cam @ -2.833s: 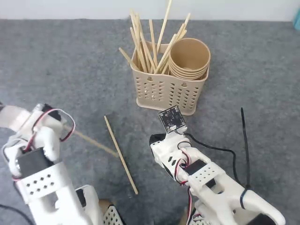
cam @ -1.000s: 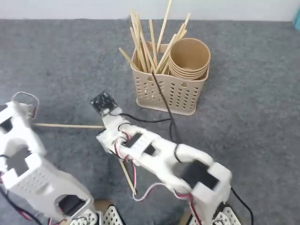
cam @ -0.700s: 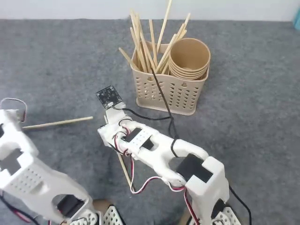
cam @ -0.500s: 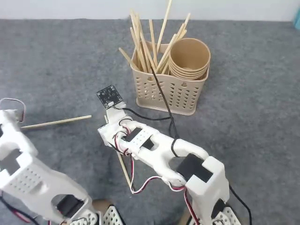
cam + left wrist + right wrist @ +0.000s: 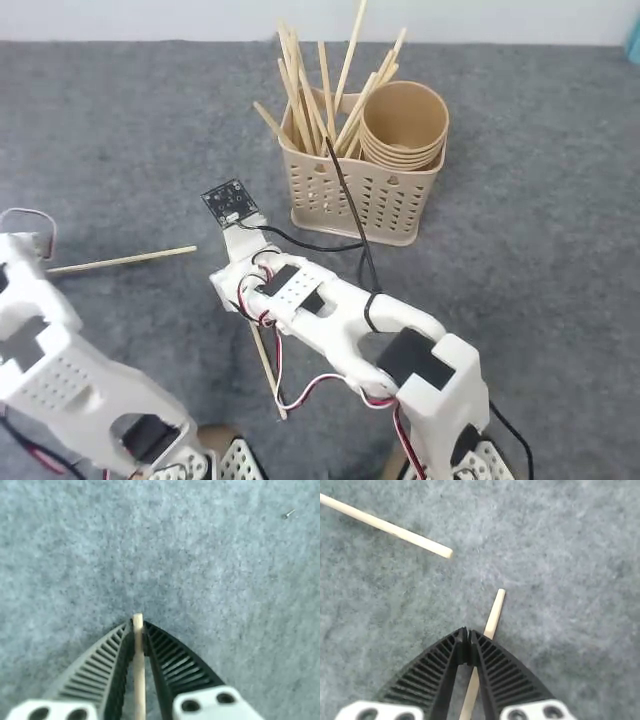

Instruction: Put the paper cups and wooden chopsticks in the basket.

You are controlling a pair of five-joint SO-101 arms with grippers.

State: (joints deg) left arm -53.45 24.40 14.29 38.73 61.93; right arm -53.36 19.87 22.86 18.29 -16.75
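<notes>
Obs: the held chopstick (image 5: 125, 260) is clamped between the jaws of the left gripper (image 5: 137, 625). Its free end points toward mid-tabletop (image 5: 520, 250), well apart from the basket (image 5: 350, 195). The lying chopstick (image 5: 493, 611) is flat on the tabletop, its end just past the right gripper (image 5: 468, 631). That gripper's jaws are closed tip to tip on nothing, and the chopstick runs beneath one jaw. The basket already carries the stacked paper cups (image 5: 405, 125) and a sheaf of chopsticks (image 5: 303, 105).

Change: about three seconds back the left gripper already held one chopstick above the tabletop, its tip near the lying one. The left arm has since carried it out sideways, and the right arm (image 5: 330, 320) has swung across over the other. Hardly any shift in the last half second.

Reading: one chopstick is secured and neither is delivered. The right gripper would need to open before taking the second.

Obscured: in the high view the right arm covers the lying chopstick's middle. I cannot tell whether the jaw touches it. The held chopstick's near end is cut off at the left wrist view's edge.
</notes>
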